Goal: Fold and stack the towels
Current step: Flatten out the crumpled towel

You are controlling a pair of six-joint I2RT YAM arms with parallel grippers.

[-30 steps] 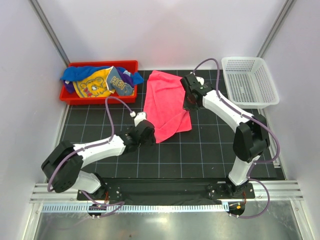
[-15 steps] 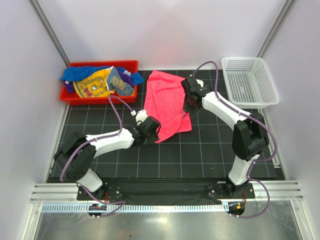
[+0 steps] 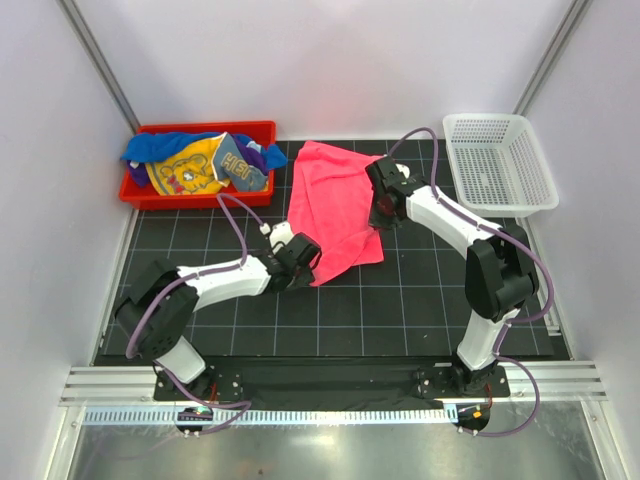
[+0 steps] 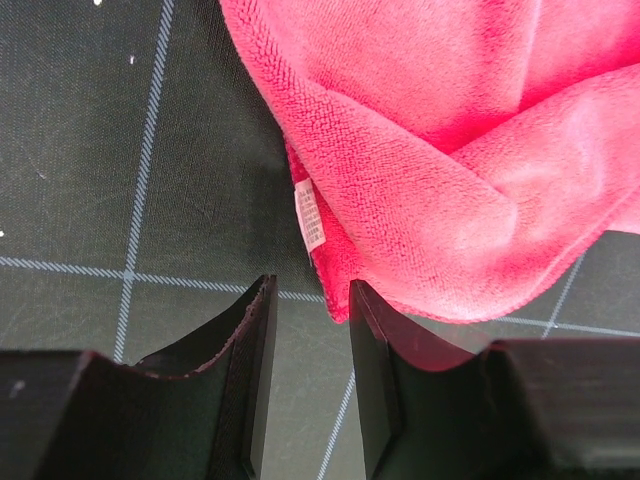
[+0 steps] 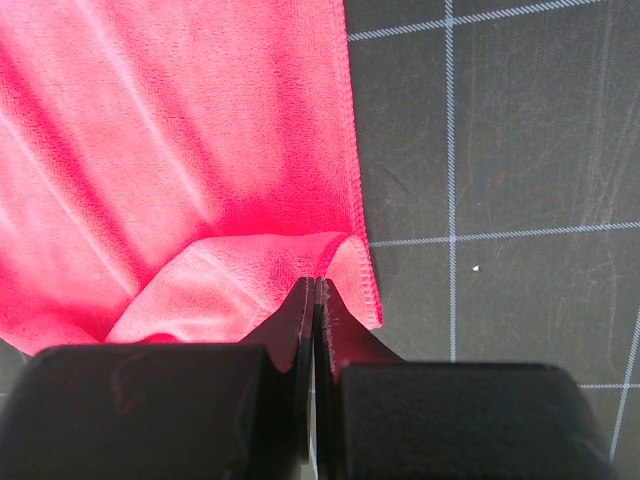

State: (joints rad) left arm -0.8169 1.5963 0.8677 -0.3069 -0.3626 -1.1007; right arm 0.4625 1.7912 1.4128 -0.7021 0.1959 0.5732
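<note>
Pink towel (image 4: 430, 150) corner sits between parted left gripper (image 4: 310, 290) tips.

Bright, even light fills the overhead view, and shadows on the dark worktop (image 3: 400, 300) are faint. In the left wrist view the pink towel (image 4: 450, 150) shows crisp weave. The left hand (image 4: 310, 295) at the bottom edge is almost featureless black.
</note>
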